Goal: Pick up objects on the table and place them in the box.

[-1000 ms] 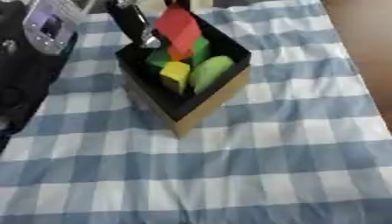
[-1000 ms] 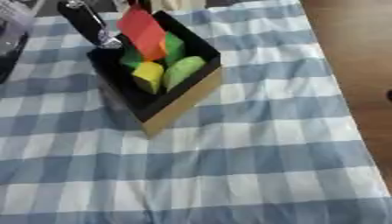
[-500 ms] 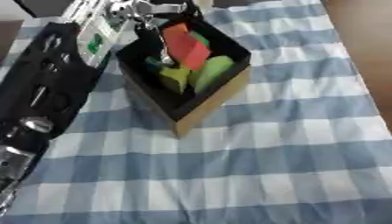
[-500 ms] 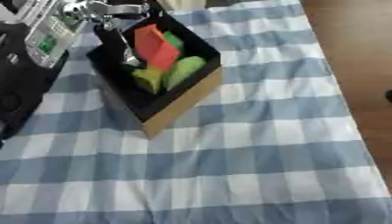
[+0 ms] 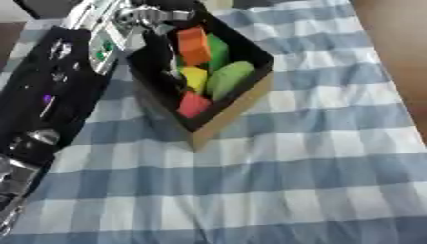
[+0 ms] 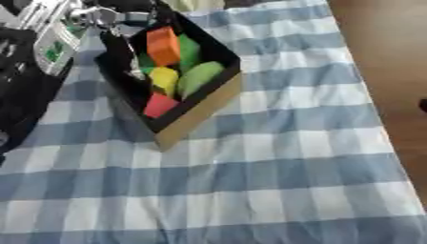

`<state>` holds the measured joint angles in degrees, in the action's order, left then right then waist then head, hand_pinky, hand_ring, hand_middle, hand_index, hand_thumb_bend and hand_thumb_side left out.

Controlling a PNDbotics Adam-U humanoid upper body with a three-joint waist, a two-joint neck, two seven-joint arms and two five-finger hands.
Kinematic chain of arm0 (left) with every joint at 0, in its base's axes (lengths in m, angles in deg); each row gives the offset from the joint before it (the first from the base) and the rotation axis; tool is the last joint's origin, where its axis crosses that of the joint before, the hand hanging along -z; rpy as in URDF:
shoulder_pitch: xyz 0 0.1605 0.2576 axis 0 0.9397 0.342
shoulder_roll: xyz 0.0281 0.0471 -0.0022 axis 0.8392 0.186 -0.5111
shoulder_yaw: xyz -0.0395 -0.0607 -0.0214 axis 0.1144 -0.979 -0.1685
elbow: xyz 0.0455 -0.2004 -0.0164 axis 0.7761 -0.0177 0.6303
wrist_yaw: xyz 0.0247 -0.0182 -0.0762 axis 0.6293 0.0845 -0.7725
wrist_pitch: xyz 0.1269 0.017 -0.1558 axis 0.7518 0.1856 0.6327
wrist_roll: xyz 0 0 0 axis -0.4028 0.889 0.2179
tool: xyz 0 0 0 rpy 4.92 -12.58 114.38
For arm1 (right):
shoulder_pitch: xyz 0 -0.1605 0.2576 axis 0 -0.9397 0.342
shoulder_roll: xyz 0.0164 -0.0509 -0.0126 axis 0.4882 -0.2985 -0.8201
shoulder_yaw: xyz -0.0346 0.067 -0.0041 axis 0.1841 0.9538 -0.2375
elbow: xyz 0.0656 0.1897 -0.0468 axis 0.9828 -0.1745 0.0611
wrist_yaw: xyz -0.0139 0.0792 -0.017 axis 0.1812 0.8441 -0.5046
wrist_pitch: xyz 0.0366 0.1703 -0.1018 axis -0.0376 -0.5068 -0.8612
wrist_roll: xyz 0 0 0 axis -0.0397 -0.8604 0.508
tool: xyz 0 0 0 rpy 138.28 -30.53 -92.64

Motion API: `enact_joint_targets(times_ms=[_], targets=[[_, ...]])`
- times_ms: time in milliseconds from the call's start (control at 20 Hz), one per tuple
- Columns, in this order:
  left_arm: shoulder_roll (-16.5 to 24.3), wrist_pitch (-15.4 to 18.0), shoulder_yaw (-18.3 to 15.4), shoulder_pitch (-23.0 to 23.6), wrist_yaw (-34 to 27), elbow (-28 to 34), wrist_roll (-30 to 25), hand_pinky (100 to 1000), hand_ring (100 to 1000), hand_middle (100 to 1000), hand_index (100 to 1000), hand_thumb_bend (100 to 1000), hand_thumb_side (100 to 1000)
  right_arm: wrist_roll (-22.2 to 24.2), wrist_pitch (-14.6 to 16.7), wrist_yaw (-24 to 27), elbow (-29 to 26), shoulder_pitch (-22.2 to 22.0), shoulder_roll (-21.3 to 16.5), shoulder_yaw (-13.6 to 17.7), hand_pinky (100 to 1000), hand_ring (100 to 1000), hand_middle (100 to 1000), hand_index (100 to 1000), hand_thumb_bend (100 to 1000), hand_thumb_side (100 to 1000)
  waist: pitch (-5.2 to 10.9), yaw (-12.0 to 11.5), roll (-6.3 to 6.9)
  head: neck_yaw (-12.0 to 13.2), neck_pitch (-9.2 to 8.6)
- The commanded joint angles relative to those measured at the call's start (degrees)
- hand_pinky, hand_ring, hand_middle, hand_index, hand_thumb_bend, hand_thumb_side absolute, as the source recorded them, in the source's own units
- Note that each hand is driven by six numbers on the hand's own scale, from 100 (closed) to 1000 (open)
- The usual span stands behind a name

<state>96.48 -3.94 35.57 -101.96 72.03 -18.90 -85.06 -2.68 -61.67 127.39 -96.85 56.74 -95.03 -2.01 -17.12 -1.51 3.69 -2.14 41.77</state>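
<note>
A black box (image 5: pixel 238 107) with a tan outer wall stands on the checked cloth at upper left. Inside it lie an orange-red block (image 5: pixel 193 45), a yellow piece (image 5: pixel 194 77), a green rounded piece (image 5: pixel 230 78), a second green piece (image 5: pixel 218 46) and a small red piece (image 5: pixel 193 104). My left hand (image 5: pixel 147 15) hangs over the box's far-left corner, right beside the orange-red block. Whether it touches the block is hidden. My left arm (image 5: pixel 50 90) runs down the left side of the view. The right hand shows in neither view.
A blue-and-white checked cloth (image 5: pixel 292 190) covers the table. Brown floor (image 6: pixel 383 57) shows past the table's right edge. The black left forearm lies over the cloth at the left.
The small red piece has gone from above the box down into it with my left hand. The left arm has come further into view along the left side.
</note>
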Motion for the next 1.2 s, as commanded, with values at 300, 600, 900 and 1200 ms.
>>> enact_joint_targets(times_ms=[300, 600, 900, 1200], targets=[[2.09, -4.14, -7.23, 0.95, -2.14, 10.58, 6.88, 868, 857, 796, 878, 285, 391, 1.36, 2.53, 0.67, -1.14, 0.20, -0.82, 0.58, 1000, 1000, 340, 1000, 100, 523, 2.05, -0.49, -0.64, -1.11, -0.74], [1.45, -6.26, -15.78, 7.60, -7.42, 19.22, 12.19, 860, 827, 775, 890, 236, 517, 0.41, 3.62, 2.89, -1.14, 0.79, -1.22, 0.79, 1000, 1000, 359, 1000, 100, 523, 1.76, -1.31, -1.76, -3.11, -2.02], [4.71, -14.93, -19.39, 26.46, -33.98, 48.15, 44.28, 868, 830, 776, 907, 227, 611, -0.86, 5.54, 7.76, -1.14, 2.32, -3.13, 0.65, 1000, 1000, 398, 1000, 100, 525, 1.21, -1.15, -2.67, -2.87, -2.75], [5.40, -11.50, -18.07, 32.58, -44.15, 50.32, 62.37, 874, 837, 787, 925, 221, 748, -2.00, 6.94, 12.87, -1.14, 3.72, -5.06, 0.65, 1000, 1000, 433, 993, 100, 527, 0.94, -1.12, -3.41, -2.60, -3.27]])
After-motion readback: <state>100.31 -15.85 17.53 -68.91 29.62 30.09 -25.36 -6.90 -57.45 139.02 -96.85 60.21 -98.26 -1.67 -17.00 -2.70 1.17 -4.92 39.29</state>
